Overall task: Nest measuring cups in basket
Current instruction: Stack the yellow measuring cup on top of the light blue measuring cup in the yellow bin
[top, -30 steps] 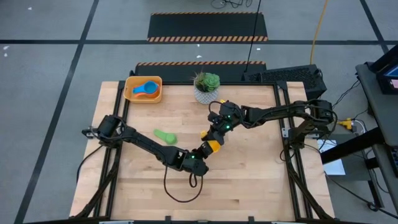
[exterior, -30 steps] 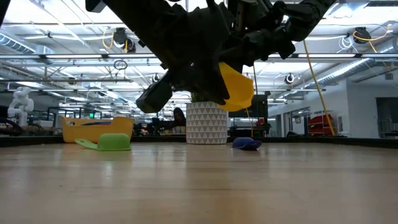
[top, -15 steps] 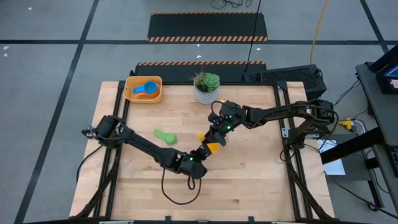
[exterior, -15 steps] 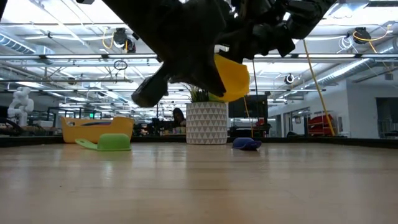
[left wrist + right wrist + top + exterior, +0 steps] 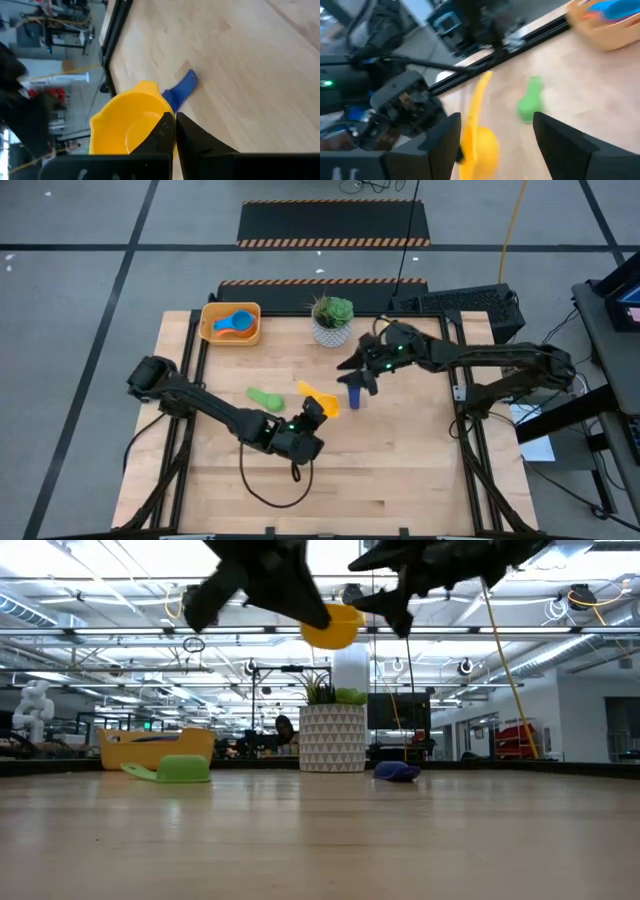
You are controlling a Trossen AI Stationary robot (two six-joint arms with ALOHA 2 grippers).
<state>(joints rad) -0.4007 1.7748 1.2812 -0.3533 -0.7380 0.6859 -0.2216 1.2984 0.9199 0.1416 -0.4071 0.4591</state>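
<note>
A: So, what has just been changed?

B: The yellow cup (image 5: 318, 400) has been handed over. A second ago it was gripped between both arms near the middle of the counter (image 5: 400, 470); now it is held by the left tool (image 5: 312, 412) alone, whose fingers are clamped shut on its rim, with the cup lifted clear of the wood. The right tool (image 5: 356, 370) has been drawn back toward the far edge, near the white plant pot (image 5: 331, 330), and its fingers are spread wide with nothing held.

A: And where are the other pieces found?

B: The basket (image 5: 231, 323) is seen at the far left corner, with a light blue cup (image 5: 233, 323) inside it. A green cup (image 5: 266, 398) is lying left of centre, and a dark blue cup (image 5: 355, 396) is lying just below the right tool.

A: What is meant by that for the task?

B: The yellow cup is judged ready to be carried to the basket; green and dark blue are left to be collected.
</note>
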